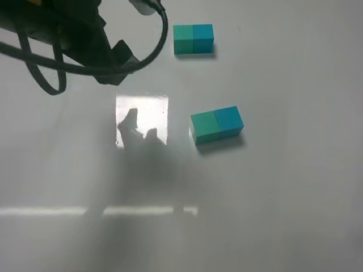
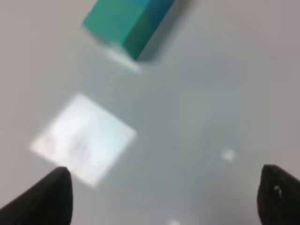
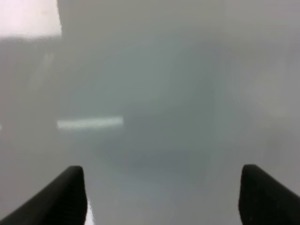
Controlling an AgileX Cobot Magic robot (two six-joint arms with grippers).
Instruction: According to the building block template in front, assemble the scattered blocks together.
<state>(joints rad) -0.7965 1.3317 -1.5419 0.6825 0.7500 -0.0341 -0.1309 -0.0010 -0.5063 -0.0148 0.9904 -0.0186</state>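
The building block template [image 1: 193, 38] is a sea-green and teal-blue two-cube bar, squarely aligned at the back of the table. The scattered blocks lie nearer, slightly turned: the sea-green cube [image 1: 203, 127] and the teal-blue cube [image 1: 229, 120] touch side by side. My left arm [image 1: 85, 39] hangs over the back left, apart from them. My left gripper [image 2: 161, 197] is open and empty above bare table, with the sea-green cube [image 2: 122, 21] ahead of it. My right gripper [image 3: 161, 194] is open and empty over bare table; it does not show in the exterior view.
The grey table [image 1: 283, 198] is glossy, with a bright square reflection [image 1: 142, 116] left of the cubes and a light streak [image 1: 102, 211] nearer the front. Black cables [image 1: 153, 48] loop from the left arm.
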